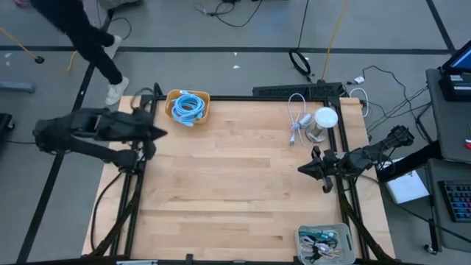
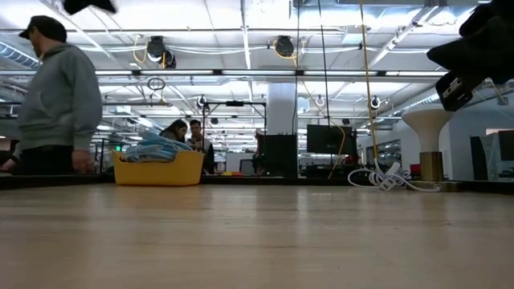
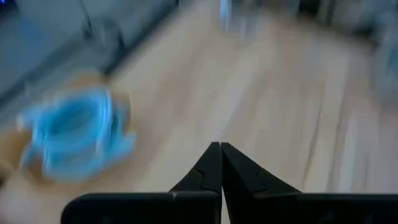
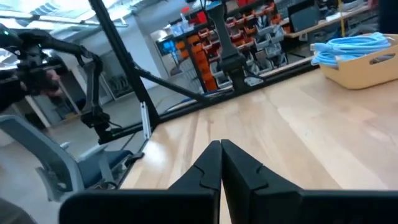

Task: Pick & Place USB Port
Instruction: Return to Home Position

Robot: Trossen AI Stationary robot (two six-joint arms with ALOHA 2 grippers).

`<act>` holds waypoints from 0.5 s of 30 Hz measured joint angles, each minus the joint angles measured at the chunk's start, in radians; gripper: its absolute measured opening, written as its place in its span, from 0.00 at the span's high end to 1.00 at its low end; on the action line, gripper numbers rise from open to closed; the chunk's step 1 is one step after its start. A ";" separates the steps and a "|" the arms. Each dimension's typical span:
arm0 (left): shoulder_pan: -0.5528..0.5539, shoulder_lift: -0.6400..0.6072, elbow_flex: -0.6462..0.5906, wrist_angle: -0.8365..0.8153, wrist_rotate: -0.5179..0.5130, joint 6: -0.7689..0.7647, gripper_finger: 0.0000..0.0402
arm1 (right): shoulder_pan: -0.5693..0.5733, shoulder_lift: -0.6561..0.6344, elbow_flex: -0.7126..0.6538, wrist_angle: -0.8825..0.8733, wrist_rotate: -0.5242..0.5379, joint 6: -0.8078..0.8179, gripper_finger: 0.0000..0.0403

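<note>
Blue cables [image 1: 189,107]: a loose coil heaped in the yellow bin [image 1: 176,95], upper left of centre in the high view, at the top edge of the pale wooden table [image 1: 235,199]. You find the left gripper [image 1: 161,133] just below and left of that bin, apart from it, its dark tapered fingers [image 3: 205,174] pressed together, empty. The right gripper [image 1: 300,168], mid-right, is likewise pinched tight on nothing. The grey bin [image 1: 321,228], lower right, holds tangled cables. A white cable [image 1: 297,118] lies beside a white-capped cylinder [image 1: 321,124], upper right.
</note>
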 joint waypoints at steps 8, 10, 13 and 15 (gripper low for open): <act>-0.019 -0.216 -0.312 0.550 -0.001 0.142 0.99 | 0.000 0.004 0.000 0.000 0.025 0.064 1.00; -0.019 -0.247 -0.417 0.646 0.058 0.155 0.99 | -0.001 0.004 -0.001 0.004 0.039 0.070 1.00; -0.019 -0.286 -0.560 0.744 0.098 0.158 0.99 | -0.001 0.005 -0.001 0.015 0.079 0.070 1.00; -0.019 -0.315 -0.629 0.829 0.107 0.162 0.99 | -0.001 0.004 -0.001 0.027 0.090 0.065 1.00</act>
